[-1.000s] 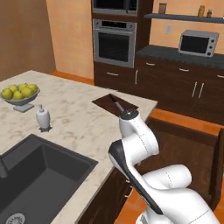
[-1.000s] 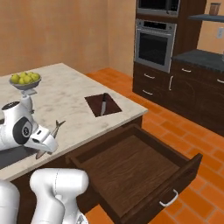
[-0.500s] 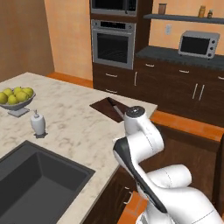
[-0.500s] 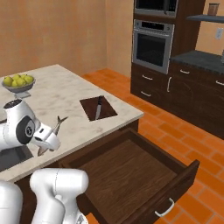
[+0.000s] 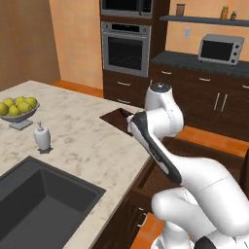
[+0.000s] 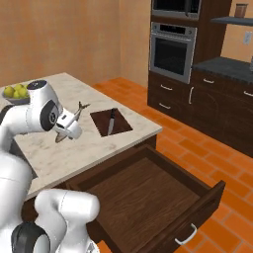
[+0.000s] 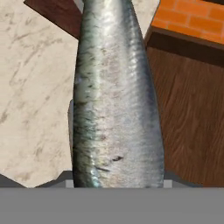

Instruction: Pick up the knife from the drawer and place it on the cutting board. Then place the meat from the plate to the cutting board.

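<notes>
Fish-shaped meat (image 7: 116, 100) in the hand (image 6: 66, 129), above counter edge (image 6: 126, 144)

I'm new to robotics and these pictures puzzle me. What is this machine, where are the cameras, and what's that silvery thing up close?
It is a white robot arm on a driving base in a rendered kitchen. Two pictures come from cameras behind it, left and right. The third looks along its gripper, which is closed on the meat, a silvery fish. On the counter are the cutting board, with the knife on it, and a fruit bowl. The drawer stands open.
</notes>
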You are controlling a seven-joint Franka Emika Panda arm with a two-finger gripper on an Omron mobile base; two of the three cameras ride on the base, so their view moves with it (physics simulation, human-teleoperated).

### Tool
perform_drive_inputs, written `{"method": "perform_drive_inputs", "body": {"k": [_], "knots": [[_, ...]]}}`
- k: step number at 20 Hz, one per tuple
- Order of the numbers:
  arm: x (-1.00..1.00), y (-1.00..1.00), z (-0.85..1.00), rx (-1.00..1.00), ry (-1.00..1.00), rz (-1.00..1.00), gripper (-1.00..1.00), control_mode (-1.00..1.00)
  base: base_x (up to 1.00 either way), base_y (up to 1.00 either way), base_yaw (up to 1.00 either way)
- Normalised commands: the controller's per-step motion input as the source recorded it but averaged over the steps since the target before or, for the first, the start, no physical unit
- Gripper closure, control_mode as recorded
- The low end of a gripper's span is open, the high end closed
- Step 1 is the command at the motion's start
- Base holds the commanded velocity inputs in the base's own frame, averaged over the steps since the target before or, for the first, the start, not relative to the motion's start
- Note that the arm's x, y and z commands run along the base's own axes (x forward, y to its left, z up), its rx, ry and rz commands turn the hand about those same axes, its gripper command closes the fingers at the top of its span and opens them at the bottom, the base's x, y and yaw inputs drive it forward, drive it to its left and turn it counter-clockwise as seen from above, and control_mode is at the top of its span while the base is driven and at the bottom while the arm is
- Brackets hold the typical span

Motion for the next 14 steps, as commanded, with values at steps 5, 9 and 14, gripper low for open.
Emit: {"method": "perform_drive_inputs", "body": {"k": [5, 9, 14], "knots": [[1.0, -0.32, -0.07, 0.04, 0.12, 0.11, 1.0, -1.0, 0.0, 0.0, 0.0], [1.0, -0.37, -0.44, 0.0, 0.2, 0.34, 1.0, -1.0, 0.0, 0.0, 0.0], [1.0, -0.07, -0.22, -0.01, 0.15, 0.41, 1.0, -1.0, 0.0, 0.0, 0.0]]}}
